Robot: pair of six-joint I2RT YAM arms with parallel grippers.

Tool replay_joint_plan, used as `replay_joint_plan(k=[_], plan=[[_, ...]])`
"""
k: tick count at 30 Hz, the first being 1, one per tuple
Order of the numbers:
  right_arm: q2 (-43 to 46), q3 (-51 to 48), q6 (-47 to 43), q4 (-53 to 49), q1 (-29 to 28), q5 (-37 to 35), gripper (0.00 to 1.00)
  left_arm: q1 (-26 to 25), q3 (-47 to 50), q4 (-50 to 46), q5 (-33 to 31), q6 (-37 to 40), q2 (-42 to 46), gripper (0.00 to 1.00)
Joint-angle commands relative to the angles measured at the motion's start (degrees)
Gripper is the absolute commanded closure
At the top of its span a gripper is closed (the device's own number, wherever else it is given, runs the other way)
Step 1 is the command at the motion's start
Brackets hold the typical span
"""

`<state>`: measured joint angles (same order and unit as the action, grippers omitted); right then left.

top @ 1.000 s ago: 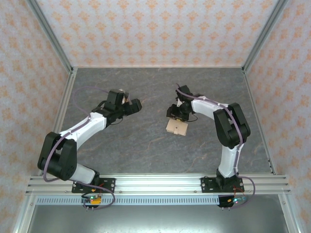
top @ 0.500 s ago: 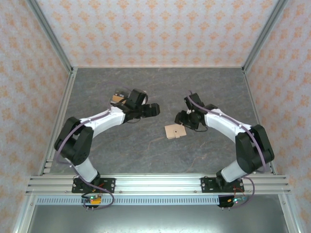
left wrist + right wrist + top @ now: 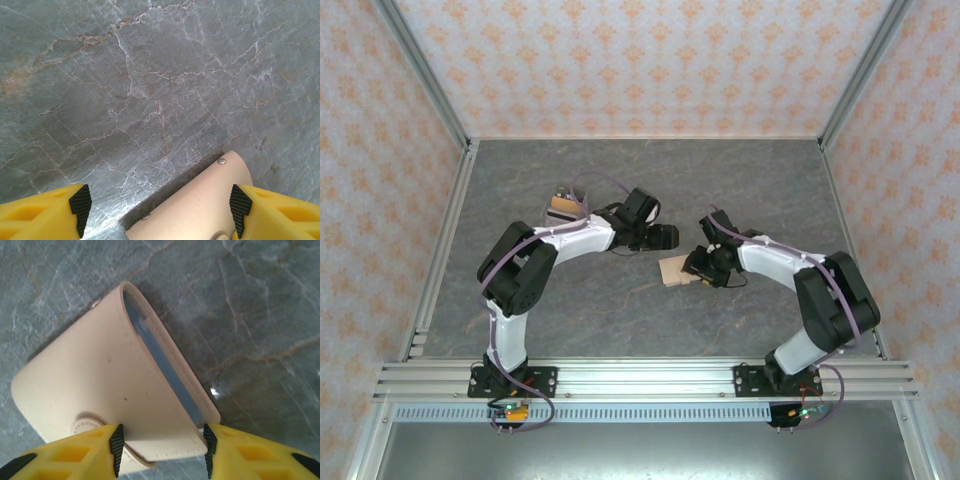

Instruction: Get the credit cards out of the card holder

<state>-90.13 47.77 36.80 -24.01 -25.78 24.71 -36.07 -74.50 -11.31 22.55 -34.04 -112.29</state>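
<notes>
Beige leather of the card holder (image 3: 674, 271) now lies on the worktop (image 3: 620, 320) near the middle, where it also lay a second ago. The right hand is closing on the holder's right end. In the right wrist view a corner of the flap lies between the parted pads, and a pale blue-grey pocket gapes along one edge. The left hand (image 3: 667, 238) has been swung in from the far left and is held open just beside the holder's far edge, a corner of which is framed between its spread fingertips. A pile of credit cards (image 3: 560, 205) lies well apart at the far left. Whether any card is left inside cannot be told. The holder appears about to be steadied for another pull.
</notes>
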Motion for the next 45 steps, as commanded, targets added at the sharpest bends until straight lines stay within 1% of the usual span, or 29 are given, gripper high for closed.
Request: replay_joint_plan(k=[1,5,9,12,14,16,19,21,25,31,36,37,39,41,43,45], plan=[[-2.84,3.79,-0.51,2.15,-0.21,-0.64,0.53,-0.32,-1.33,-3.13,0.24,-0.94,-0.28,0.24],[-6.36,8.04,-2.97,2.80,-0.15,-0.92,0.56,-0.19,-0.18,-4.42,-0.96,-1.00,0.78,0.27],[-10.55,12.51,-7.32,2.00,-0.19,1.32,0.56,0.43,2.38,-4.46,-0.59,-1.76,1.74,0.28],[-13.14,15.31,-9.53,0.12,0.43,-0.42,0.56,1.04,4.11,-3.78,1.08,-2.08,2.14,0.29],[-13.82,15.93,-9.80,0.56,1.05,-0.26,0.56,1.34,4.43,-3.47,2.33,-2.08,2.03,0.29],[-14.20,16.42,-9.78,1.12,1.54,0.45,0.56,1.47,4.28,-3.12,3.69,-2.12,1.82,0.31],[-14.81,17.13,-9.78,1.48,1.69,1.06,0.61,1.45,3.84,-2.64,5.61,-2.17,1.17,0.35],[-15.14,17.27,-9.60,1.62,1.71,1.39,0.64,1.45,3.48,-2.33,7.38,-2.28,0.65,0.43],[-15.27,17.18,-9.30,1.63,1.83,1.21,0.66,1.36,4.11,-1.41,11.44,-2.65,0.47,0.51],[-15.42,16.97,-9.42,1.36,1.84,2.09,0.69,1.40,5.98,1.83,13.89,-5.04,0.78,0.51],[-15.88,16.09,-9.03,1.76,1.93,2.78,0.70,1.68,6.30,3.37,14.78,-7.28,-0.15,0.52],[-15.98,15.88,-8.91,1.75,1.99,2.84,0.70,1.79,6.06,2.84,14.68,-7.65,-0.53,0.52],[-16.03,15.54,-8.77,1.17,2.06,2.28,0.70,2.09,5.08,-0.88,12.45,-7.17,-1.24,0.55],[-14.74,14.32,-8.64,0.70,2.37,0.78,0.71,2.58,4.99,-3.40,9.62,-7.04,-1.53,0.57],[-12.62,12.75,-8.84,0.59,2.67,-0.80,0.70,3.36,6.28,-2.29,9.99,-7.89,-1.44,0.59],[-10.72,12.11,-9.69,-0.59,2.89,-0.81,0.67,3.48,6.71,-1.93,10.48,-8.07,-1.60,0.59]])
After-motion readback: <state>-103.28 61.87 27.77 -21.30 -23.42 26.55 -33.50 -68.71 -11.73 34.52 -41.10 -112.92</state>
